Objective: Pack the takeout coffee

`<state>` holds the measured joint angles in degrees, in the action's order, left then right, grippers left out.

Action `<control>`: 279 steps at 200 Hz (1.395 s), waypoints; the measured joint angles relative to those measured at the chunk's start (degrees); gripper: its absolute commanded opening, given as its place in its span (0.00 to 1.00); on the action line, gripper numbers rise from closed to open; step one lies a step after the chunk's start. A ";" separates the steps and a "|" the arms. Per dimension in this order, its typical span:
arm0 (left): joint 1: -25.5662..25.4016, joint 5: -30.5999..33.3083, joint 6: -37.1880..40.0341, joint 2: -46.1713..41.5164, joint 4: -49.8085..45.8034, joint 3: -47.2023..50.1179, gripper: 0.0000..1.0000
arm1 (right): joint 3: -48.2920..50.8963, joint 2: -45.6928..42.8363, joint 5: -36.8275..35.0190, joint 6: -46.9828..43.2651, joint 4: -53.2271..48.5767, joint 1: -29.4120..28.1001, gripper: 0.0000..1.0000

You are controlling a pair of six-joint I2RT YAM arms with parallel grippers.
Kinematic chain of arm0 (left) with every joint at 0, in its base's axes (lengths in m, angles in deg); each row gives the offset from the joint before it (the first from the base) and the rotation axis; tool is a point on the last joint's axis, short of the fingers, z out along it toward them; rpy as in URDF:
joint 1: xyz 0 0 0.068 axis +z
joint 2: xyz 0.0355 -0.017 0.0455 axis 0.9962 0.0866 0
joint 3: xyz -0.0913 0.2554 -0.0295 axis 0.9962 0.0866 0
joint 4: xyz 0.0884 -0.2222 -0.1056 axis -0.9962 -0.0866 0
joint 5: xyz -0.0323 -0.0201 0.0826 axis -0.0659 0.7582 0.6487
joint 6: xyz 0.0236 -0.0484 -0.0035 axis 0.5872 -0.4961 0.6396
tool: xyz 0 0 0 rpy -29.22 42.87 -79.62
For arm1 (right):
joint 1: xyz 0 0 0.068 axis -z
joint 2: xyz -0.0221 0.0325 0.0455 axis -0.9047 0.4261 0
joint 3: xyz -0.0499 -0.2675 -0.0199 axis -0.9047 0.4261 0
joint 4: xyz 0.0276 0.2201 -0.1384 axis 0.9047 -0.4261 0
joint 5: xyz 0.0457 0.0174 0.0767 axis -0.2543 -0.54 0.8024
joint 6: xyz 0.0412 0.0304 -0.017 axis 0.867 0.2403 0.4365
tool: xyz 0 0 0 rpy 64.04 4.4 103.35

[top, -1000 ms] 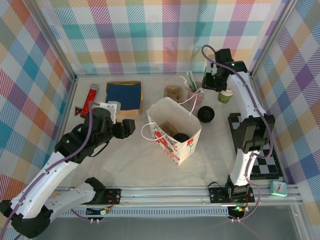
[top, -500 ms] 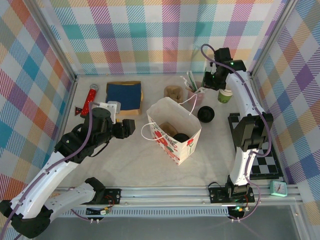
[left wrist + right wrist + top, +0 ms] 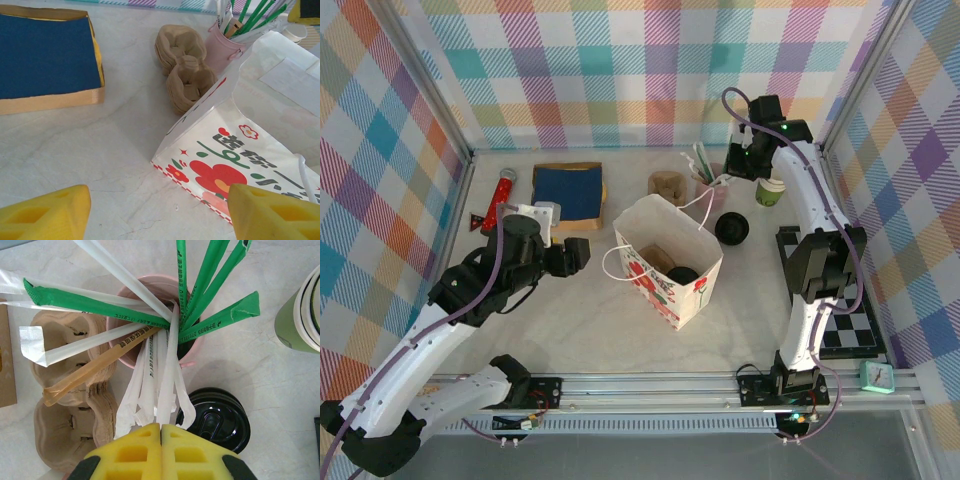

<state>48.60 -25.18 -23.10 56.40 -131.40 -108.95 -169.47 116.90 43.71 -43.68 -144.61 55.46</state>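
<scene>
Yellow left claw: released, pads wide apart with nothing between them. I have it hanging just left of the paper bag, on its near side.
Paper bag: upright and open-mouthed on the table, white with red flowers, cord handles hanging outward.
Coffee cup: inside the bag, by its right wall. From above I get only the round black lid, which touches a brown thing in there. The bag hides the cup's body from me.
Spare black lid: on the table just right of the bag and a little behind it, not touching it.
Cup carriers: brown pulp, stacked, behind the bag.
Pink cup: behind the bag's far right corner, full of green, white and brown wrapped straws fanning out.
Right claw: clenched, pads pressed together, up behind the bag's far right corner above those straws. White straw ends run right to the seam between the pads, and I cannot tell whether one is pinched.
Cup stack: green and white, no lid, behind and right of the bag.
Blue-lined box: behind and left of the bag.
</scene>
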 measured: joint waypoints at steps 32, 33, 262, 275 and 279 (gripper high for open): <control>0.00 0.17 -0.02 -0.13 0.00 -0.02 0.73 | 0.72 -2.29 0.00 0.04 0.20 0.00 0.02; 0.00 0.17 -0.02 -0.13 0.00 -0.02 0.73 | 0.76 -2.38 0.00 0.04 0.20 0.00 0.02; 0.11 2.54 -2.01 0.87 0.11 -8.33 0.72 | 11.21 -18.18 -7.76 2.97 4.35 -2.51 0.00; 0.11 2.54 -2.25 1.31 0.17 -8.72 0.72 | 11.47 -18.67 -7.80 3.04 4.35 -2.56 0.00; 0.11 2.54 -2.29 1.49 0.17 -8.83 0.72 | 11.56 -18.82 -7.80 3.02 4.35 -2.58 0.00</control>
<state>48.71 -22.64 -25.40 57.89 -131.23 -117.78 -157.91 98.09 35.91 -40.67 -140.26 52.88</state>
